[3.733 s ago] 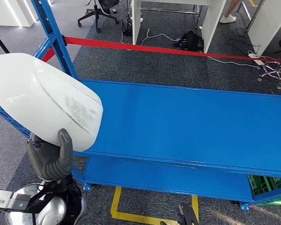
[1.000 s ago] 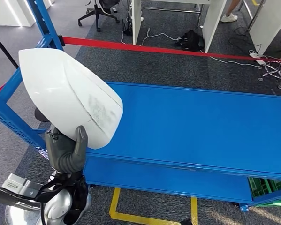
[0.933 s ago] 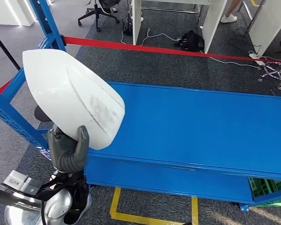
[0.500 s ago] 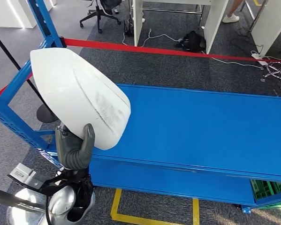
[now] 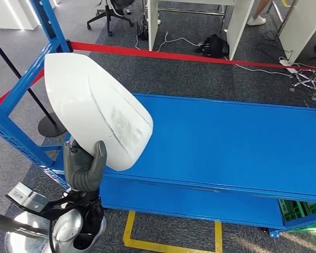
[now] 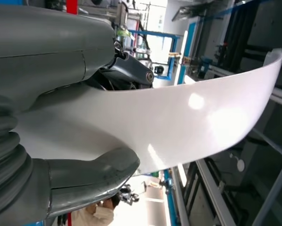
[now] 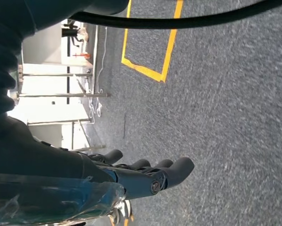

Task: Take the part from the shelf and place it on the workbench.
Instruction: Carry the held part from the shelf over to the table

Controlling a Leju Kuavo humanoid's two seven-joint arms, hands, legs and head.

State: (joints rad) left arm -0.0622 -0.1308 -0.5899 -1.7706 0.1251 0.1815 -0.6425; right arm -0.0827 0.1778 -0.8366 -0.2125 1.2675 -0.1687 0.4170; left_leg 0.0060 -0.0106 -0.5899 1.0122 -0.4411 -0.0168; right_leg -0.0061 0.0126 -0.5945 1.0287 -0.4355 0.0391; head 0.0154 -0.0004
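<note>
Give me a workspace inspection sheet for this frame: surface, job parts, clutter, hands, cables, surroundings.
Surface: blue shelf deck, bare; no workbench seen.
Job's things: white curved part, gripped from below by the left hand, raised over the shelf's left end; a dull scuffed patch near its lower end.
Clutter: green crate below the shelf at right.
Hands: left hand holds the part, thumb against its smooth face; right hand hangs over grey carpet, fingers apart, holding nothing.
Cables: white cord and black bag on the floor beyond the red tape.
Surroundings: yellow floor marking, office chair, white desk legs.
</note>
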